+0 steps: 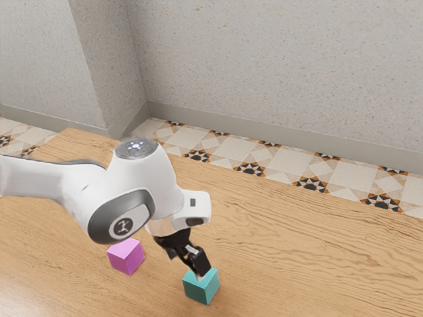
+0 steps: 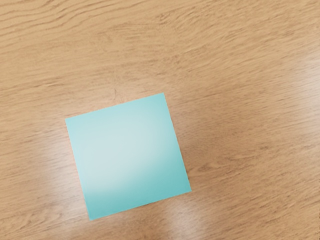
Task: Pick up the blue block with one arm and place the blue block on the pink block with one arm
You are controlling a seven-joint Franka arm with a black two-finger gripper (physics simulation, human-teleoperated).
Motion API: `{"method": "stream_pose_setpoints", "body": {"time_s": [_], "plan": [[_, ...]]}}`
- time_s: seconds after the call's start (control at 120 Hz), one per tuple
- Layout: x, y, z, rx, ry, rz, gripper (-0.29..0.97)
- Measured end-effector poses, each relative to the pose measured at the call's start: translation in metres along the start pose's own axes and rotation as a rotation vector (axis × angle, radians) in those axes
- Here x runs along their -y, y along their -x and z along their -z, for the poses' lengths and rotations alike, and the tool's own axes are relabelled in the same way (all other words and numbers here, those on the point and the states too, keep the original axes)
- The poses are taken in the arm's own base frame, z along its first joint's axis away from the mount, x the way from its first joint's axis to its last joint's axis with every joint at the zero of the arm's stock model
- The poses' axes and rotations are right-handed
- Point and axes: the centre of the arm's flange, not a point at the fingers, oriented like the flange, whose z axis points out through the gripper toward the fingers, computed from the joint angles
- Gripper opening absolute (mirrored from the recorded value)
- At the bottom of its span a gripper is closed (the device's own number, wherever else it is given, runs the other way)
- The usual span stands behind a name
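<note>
- The blue block [image 1: 202,288], more teal than blue, was seen on the wooden table [image 1: 304,244], near its front edge.
- The pink block [image 1: 125,256] was set on the table just to the exterior view's left of the blue block, the two apart.
- The gripper [image 1: 196,263] was held low, right above the blue block's far top edge, pointed downward.
- How far the gripper was open could not be told, and no grasp could be made out.
- In the wrist view, the blue block [image 2: 127,156] was seen from above, flat on the table directly under the hand.
</note>
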Motion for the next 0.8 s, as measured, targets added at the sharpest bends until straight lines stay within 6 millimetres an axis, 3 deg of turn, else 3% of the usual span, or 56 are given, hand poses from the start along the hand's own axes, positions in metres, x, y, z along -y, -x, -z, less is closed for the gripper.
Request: {"method": "stream_pose_setpoints", "body": {"time_s": [0.8], "plan": [[0.014, -0.015, -0.04, 0.013, 0.056, 0.084, 0.68]]}}
